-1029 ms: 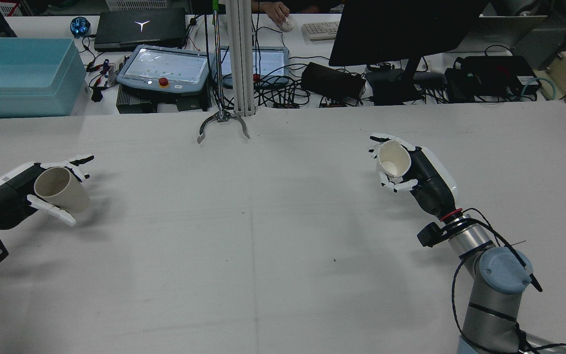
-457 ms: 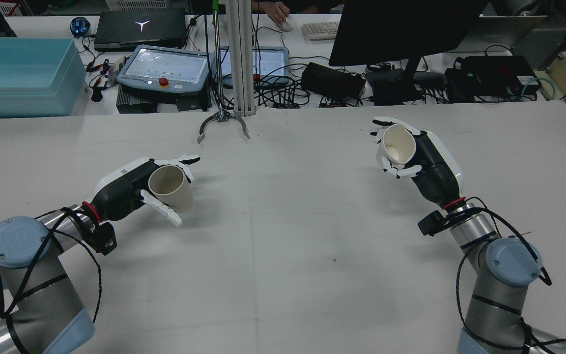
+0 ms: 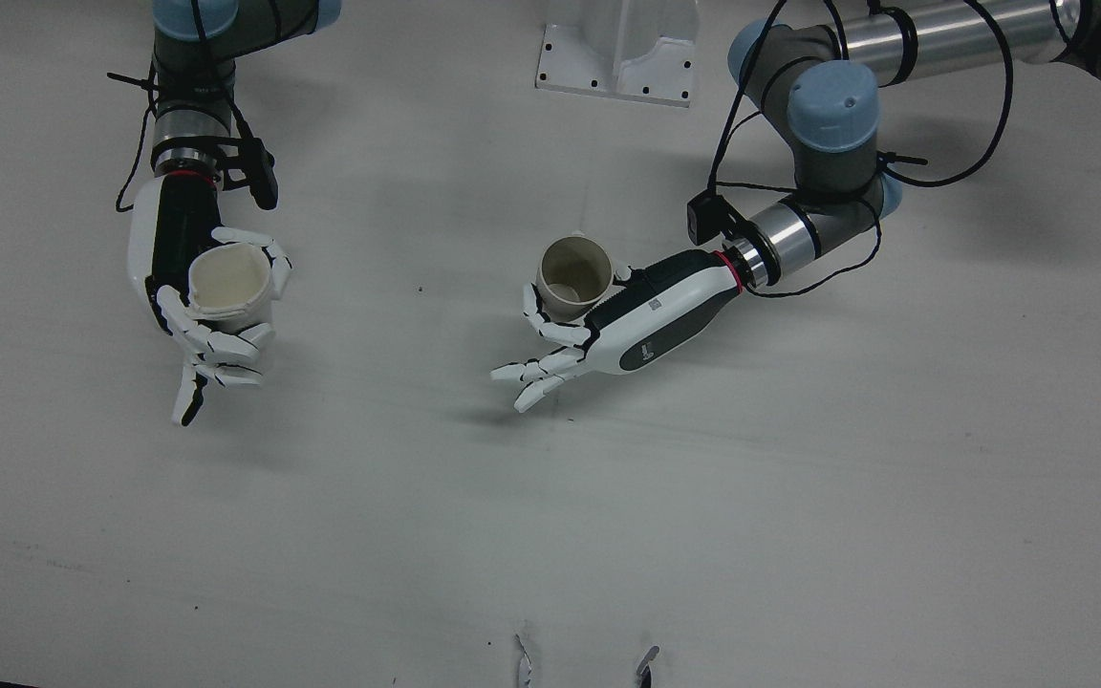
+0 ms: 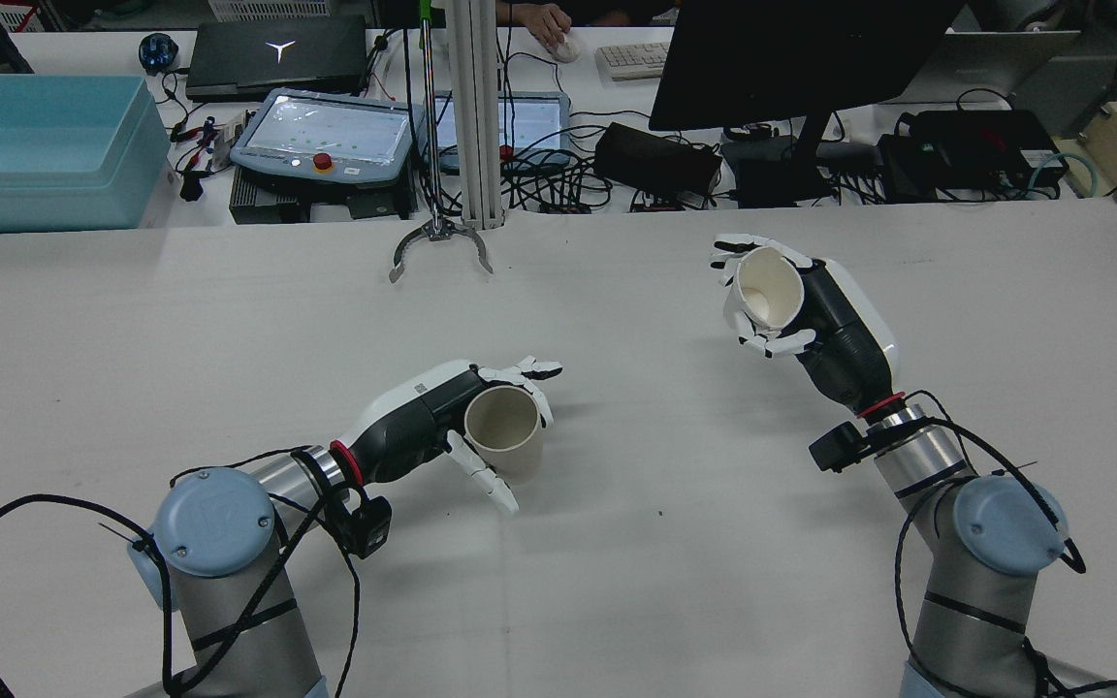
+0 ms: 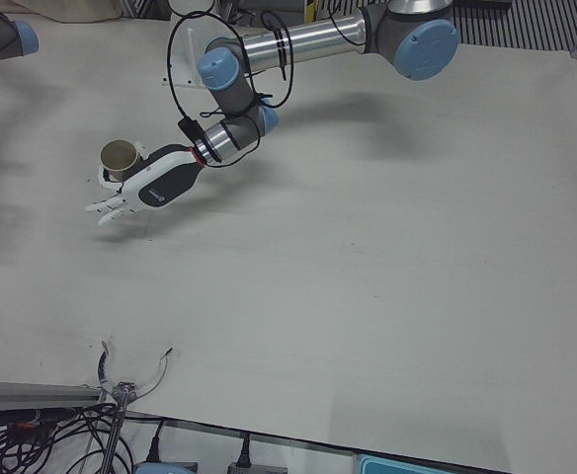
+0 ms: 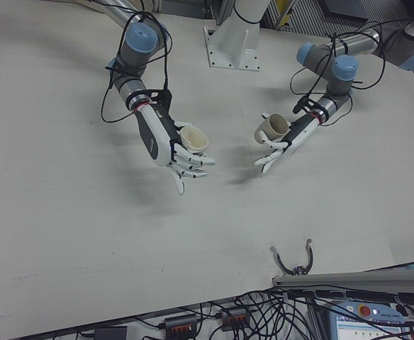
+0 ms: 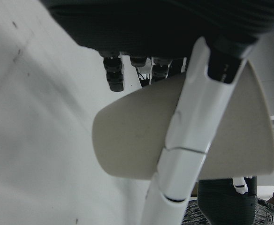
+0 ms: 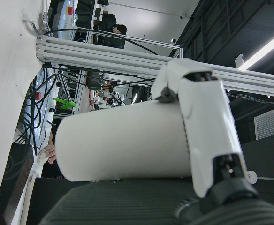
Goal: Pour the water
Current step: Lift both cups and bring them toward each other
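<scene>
Your left hand [image 4: 442, 417] clasps the beige cup [image 4: 505, 433] mid-table; your right hand [image 4: 825, 310] grips the white cup [image 4: 764, 287], contents unclear.

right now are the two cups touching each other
No, the beige cup in the left robot hand sits well apart from the white cup.

left cup [image 4: 505, 433] in left robot hand [image 4: 432, 419], mid-table | right cup [image 4: 764, 287] in right robot hand [image 4: 815, 308], well apart
</scene>
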`<state>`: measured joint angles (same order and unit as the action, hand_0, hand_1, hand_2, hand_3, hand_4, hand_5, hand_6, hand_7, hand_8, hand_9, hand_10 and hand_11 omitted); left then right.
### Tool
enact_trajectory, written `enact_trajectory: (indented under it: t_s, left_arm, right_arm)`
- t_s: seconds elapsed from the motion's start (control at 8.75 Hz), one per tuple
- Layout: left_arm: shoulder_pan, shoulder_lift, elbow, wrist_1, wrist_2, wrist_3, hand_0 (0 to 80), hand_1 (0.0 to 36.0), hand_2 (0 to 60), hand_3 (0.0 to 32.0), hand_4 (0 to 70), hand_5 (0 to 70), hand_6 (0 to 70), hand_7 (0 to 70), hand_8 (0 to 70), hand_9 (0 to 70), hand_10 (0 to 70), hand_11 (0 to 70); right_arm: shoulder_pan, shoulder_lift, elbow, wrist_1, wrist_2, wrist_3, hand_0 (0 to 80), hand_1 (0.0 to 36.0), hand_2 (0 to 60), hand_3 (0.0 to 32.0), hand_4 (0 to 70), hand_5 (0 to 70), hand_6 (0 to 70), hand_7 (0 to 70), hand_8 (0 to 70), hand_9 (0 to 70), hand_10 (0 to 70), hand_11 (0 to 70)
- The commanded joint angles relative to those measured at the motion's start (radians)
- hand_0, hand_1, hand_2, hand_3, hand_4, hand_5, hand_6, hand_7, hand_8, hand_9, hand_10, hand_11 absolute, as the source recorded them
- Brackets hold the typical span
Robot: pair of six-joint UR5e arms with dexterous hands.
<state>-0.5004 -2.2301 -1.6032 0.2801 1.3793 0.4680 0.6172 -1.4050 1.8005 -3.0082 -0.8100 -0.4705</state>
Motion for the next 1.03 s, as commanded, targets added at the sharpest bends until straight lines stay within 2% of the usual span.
enact_trajectory:
  t_s: [0.0,0.23,0.34,0.46,0.57,0.69,0.8,0.91]
  left_arm:
    - [0.037,-0.032,0.014,0.004,-0.002,0.027,80.0,36.0,0.0,0.0,56.1,70.0,12.1,11.7,2.4,0.9,9.3,17.6]
    - [0.052,-0.037,0.012,0.007,-0.002,0.035,80.0,36.0,0.0,0.0,56.5,70.0,12.1,12.0,2.5,1.0,9.1,17.4]
    - [0.053,-0.040,0.011,0.007,-0.002,0.035,80.0,36.0,0.0,0.0,56.0,70.0,12.0,12.0,2.4,1.0,9.1,17.4]
    - [0.054,-0.043,0.011,0.007,-0.002,0.037,80.0,36.0,0.0,0.0,55.4,70.0,11.8,11.8,2.5,0.9,9.1,17.4]
    - [0.053,-0.042,0.009,0.007,-0.002,0.035,80.0,36.0,0.0,0.0,55.4,70.0,11.9,11.8,2.4,0.9,9.1,17.3]
    - [0.053,-0.039,0.009,0.007,-0.002,0.035,80.0,36.0,0.0,0.0,55.1,70.0,11.8,11.8,2.4,0.9,9.1,17.4]
    - [0.054,-0.039,0.011,0.007,-0.002,0.037,80.0,36.0,0.0,0.0,54.8,70.0,11.7,11.7,2.4,0.9,9.0,17.3]
    - [0.054,-0.040,0.011,0.007,-0.002,0.037,80.0,36.0,0.0,0.0,54.5,70.0,11.5,11.6,2.3,0.9,9.1,17.3]
  right_arm:
    - [-0.019,0.006,0.138,-0.017,-0.001,-0.205,80.0,36.0,60.0,0.0,27.2,19.3,41.6,57.0,23.1,30.2,0.0,0.0]
    - [-0.078,0.049,0.294,-0.067,-0.011,-0.525,80.0,36.0,60.0,0.0,27.7,19.8,42.8,56.4,22.6,28.9,0.0,0.0]
    - [-0.108,0.069,0.296,-0.069,-0.014,-0.580,80.0,36.0,60.0,0.0,25.6,19.3,41.6,49.5,20.4,24.9,0.0,0.0]
    - [-0.125,0.075,0.302,-0.071,-0.020,-0.658,80.0,36.0,60.0,0.0,25.6,19.1,40.8,44.9,20.2,23.9,0.0,0.0]
    - [-0.128,0.074,0.324,-0.074,-0.102,-0.792,80.0,36.0,60.0,0.0,21.0,22.2,46.6,42.4,32.8,39.9,0.0,0.0]
    - [-0.129,0.095,0.345,-0.145,-0.154,-0.918,80.0,36.0,60.0,0.0,16.4,22.7,46.2,41.5,27.3,32.1,0.0,0.0]
    - [-0.139,0.121,0.359,-0.235,-0.161,-1.004,80.0,36.0,60.0,0.0,9.2,23.6,50.6,42.5,28.2,32.7,0.0,0.0]
    - [-0.149,0.120,0.358,-0.259,-0.160,-1.055,80.0,36.0,60.0,0.0,8.7,23.2,49.4,43.1,27.2,31.9,0.0,0.0]
